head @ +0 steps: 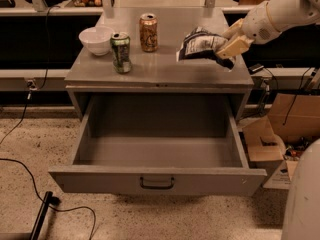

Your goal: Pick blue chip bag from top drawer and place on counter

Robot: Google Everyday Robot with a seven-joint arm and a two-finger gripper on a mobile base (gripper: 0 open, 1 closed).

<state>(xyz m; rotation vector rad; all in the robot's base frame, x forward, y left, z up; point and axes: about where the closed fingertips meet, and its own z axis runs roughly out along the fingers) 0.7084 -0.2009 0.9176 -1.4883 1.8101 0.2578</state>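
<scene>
**Bowl**: white, at the left rear of the surface.

**Green can**: upright, left of the surface's middle, just in front of the bowl.

**Orange can**: upright, toward the rear of the surface, near its centre line.

**Top drawer**: pulled fully out below the surface's front edge. The bag is not in it.

**Blue chip bag**: crumpled foil with its white panel showing, hanging over the right rear of the surface. A shadow beneath it suggests it is not yet set down. I judge it light, soft and crackly, with a slick skin. It would collapse rather than resist a squeeze, and its contents would break easily. A pinch on a gathered edge or fold suits it best, not on the puffed middle.

**Gripper**: over the surface's right side, opening at the bag's right-hand end. The arm reaches in from beyond the right edge.

**Cardboard box**: on the floor, right of the surface.
</scene>
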